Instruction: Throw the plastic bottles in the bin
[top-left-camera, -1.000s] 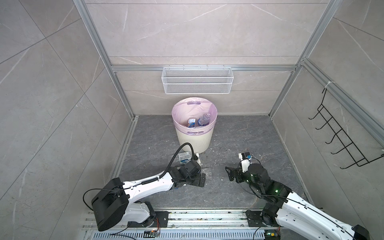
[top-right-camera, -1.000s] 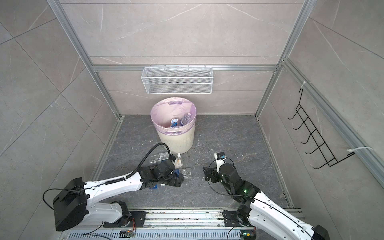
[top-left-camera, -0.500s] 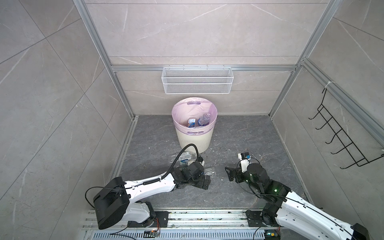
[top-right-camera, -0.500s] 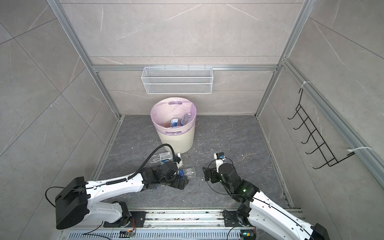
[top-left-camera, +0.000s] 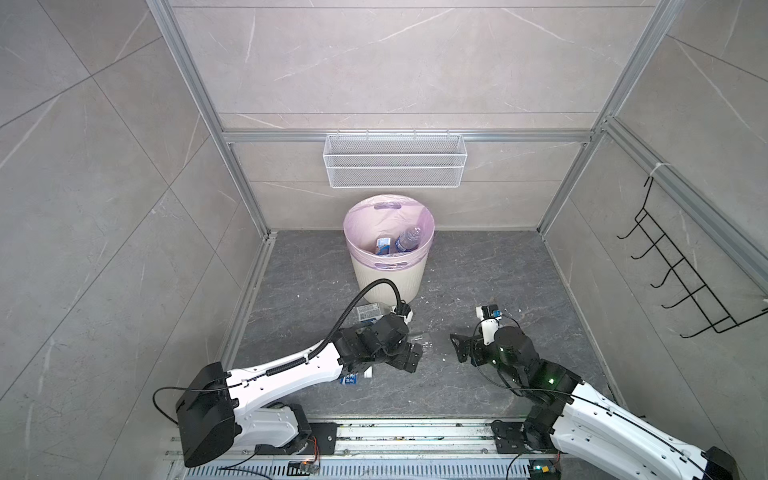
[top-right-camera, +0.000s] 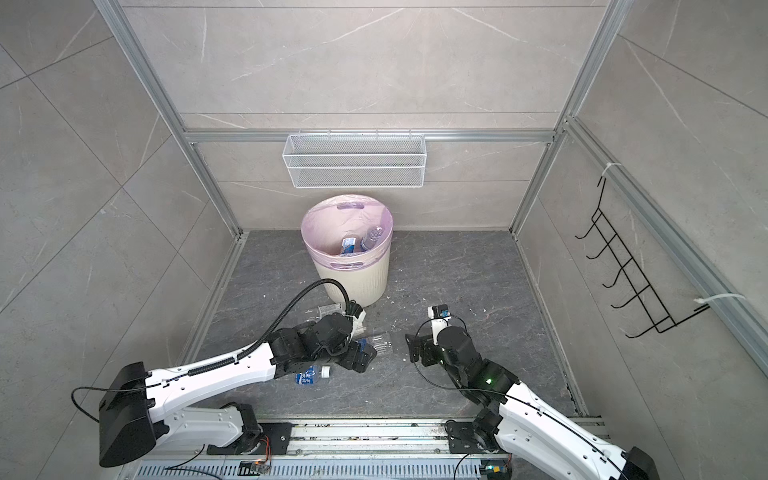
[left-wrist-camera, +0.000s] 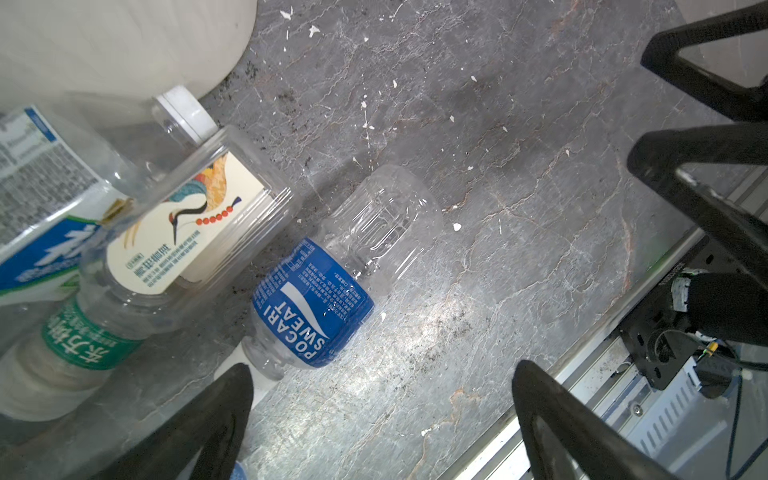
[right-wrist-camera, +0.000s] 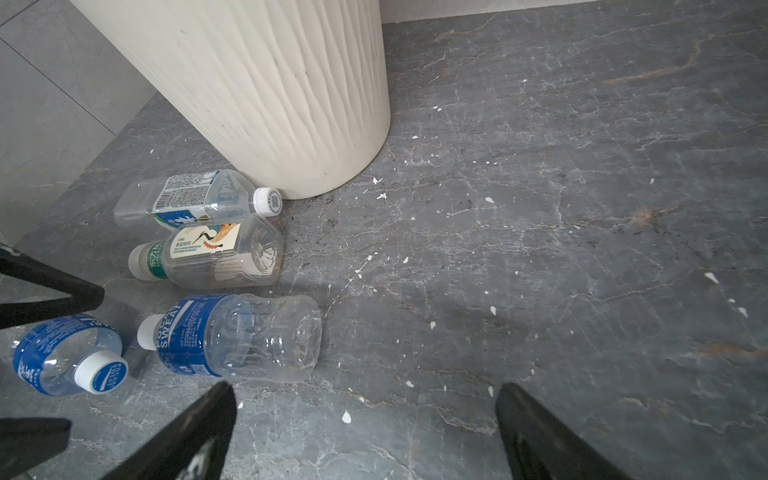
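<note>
A clear plastic bottle with a blue Pocari Sweat label (left-wrist-camera: 320, 291) lies empty on its side on the dark grey stone floor (left-wrist-camera: 498, 104), its ribbed base pointing towards the right arm; just beside it lies a squarish clear bottle with a cream crane label and a green neck band (left-wrist-camera: 183, 237); beyond that lies a clear bottle with a blue-and-white label (right-wrist-camera: 187, 199), its white cap just beside the foot of the round cream-white ribbed bin (right-wrist-camera: 270, 83); a second small Pocari Sweat bottle (right-wrist-camera: 62, 357), white cap on, lies partly under the left arm in both top views; two more bottles (top-left-camera: 395, 243) rest inside the bin's pale pink liner.

The left gripper (left-wrist-camera: 382, 419) hangs low over the floor, jaws spread wide and holding nothing; the first Pocari Sweat bottle lies just ahead, its neck beside one finger (left-wrist-camera: 224, 415), not between the two; the right gripper (right-wrist-camera: 361, 436) faces that bottle's base end, jaws wide and empty, the bottle off towards one finger and outside the gap.
</note>
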